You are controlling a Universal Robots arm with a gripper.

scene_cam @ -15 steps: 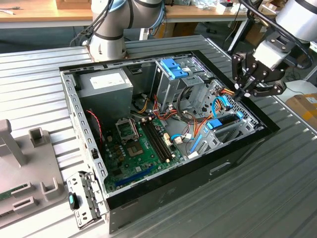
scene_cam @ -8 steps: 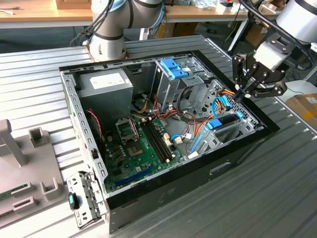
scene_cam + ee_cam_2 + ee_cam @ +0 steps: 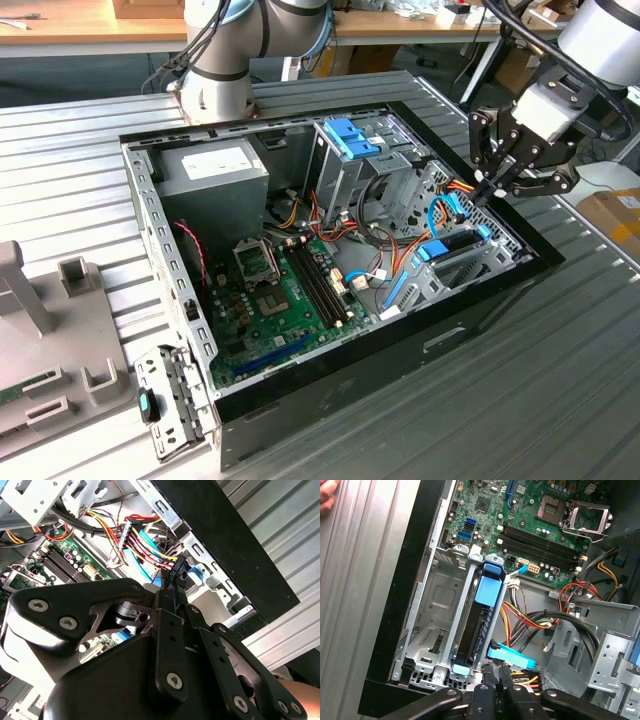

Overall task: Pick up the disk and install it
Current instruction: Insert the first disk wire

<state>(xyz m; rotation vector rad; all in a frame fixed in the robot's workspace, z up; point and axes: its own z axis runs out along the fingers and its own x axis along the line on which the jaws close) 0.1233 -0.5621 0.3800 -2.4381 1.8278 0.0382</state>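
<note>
On the ribbed metal table (image 3: pixel 560 400) lies an open black computer case (image 3: pixel 330 385), its green motherboard (image 3: pixel 270 300) bare. Against the case wall at the exterior view's right, the disk (image 3: pixel 455 243) sits on edge inside a low silver bay (image 3: pixel 432 605). In the first wrist view it shows as a dark slab with a bright blue tab at one end and a paler blue one at the other. The gripper (image 3: pixel 487 188) hangs just beside the end with the paler tab. In the second wrist view its fingers (image 3: pixel 164 602) are pinched together on a small black connector (image 3: pixel 176 569), from which red, yellow and black wires (image 3: pixel 140 547) run. A flat blue cable (image 3: pixel 512 656) lies near the fingertips. The power supply (image 3: pixel 190 185) carries a white label (image 3: pixel 215 162) and the connector bears pale print; neither can be read.
</note>
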